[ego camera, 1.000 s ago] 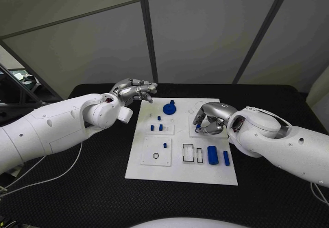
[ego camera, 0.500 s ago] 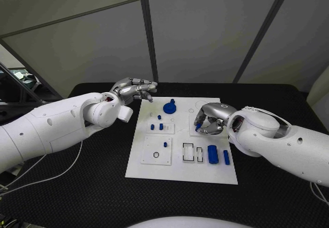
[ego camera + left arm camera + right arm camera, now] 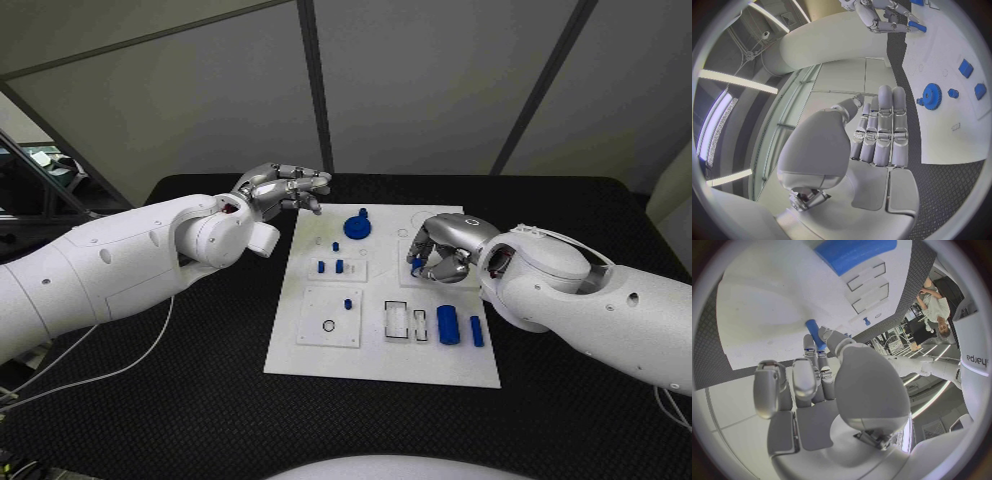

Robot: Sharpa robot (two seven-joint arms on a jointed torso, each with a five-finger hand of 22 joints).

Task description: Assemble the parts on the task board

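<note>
Black surface [image 3: 173,400], task board [image 3: 382,365]: right hand [image 3: 440,250] at 3 o'clock, pinching small blue part [image 3: 814,334], barely shifted, insertion pending; left hand [image 3: 281,188] curled, idle.

A robotics lab: a black table [image 3: 173,420] backed by grey partition panels [image 3: 418,80] at the frame's top, with loose cables [image 3: 87,365] lower left.

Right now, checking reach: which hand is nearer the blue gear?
Left. The left hand hovers just beside the gear; the right hand sits farther off, holding a peg.
</note>
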